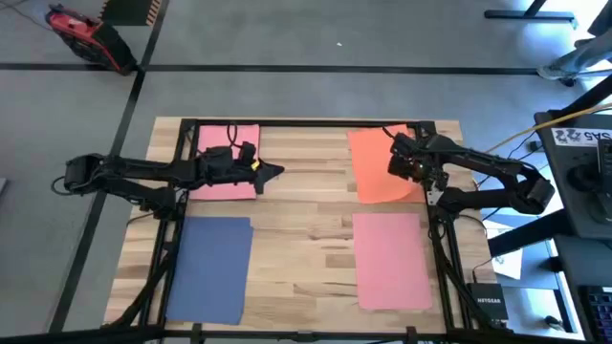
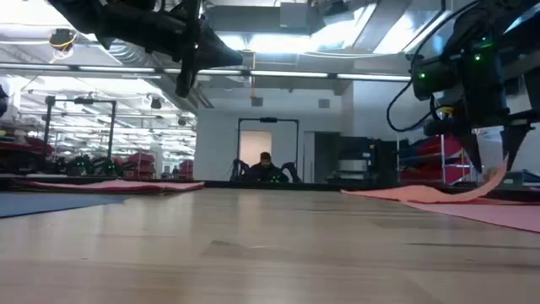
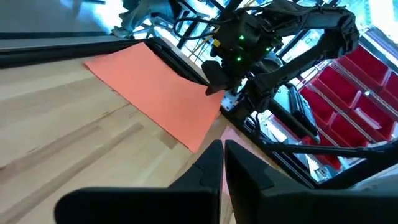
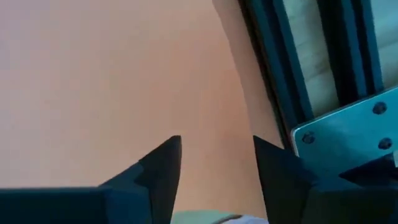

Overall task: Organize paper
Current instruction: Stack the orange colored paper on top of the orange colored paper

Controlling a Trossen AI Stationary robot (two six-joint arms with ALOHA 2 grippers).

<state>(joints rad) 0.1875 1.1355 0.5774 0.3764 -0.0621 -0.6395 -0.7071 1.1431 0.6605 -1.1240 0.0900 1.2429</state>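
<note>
Four sheets of paper lie on the wooden table. A pink sheet (image 1: pixel 228 151) is at the far left and a blue sheet (image 1: pixel 210 269) at the near left. The orange sheet (image 1: pixel 375 164) is at the far right and a salmon sheet (image 1: pixel 392 260) at the near right. My left gripper (image 1: pixel 275 172) is shut and level, hovering just right of the pink sheet and pointing toward the orange sheet (image 3: pixel 155 87). My right gripper (image 1: pixel 409 170) points down over the orange sheet's right edge. Its fingers stand apart (image 4: pixel 214 165). My right gripper comes from above, pointing down. One finger (image 4: pixel 277 171) stands at the orange sheet's right edge (image 4: pixel 249 124). In the low view that edge (image 2: pixel 498 179) curls up off the table against the fingers, while the remainder of the sheet lies flat. Whether the finger is under the edge does not show.
Black frame rails run along the table's left (image 1: pixel 182 191), right (image 1: pixel 435 239) and far sides, close to the orange sheet's lifted edge. Bare wood lies down the table's middle (image 1: pixel 301 239). A person (image 2: pixel 264 165) sits in the room behind.
</note>
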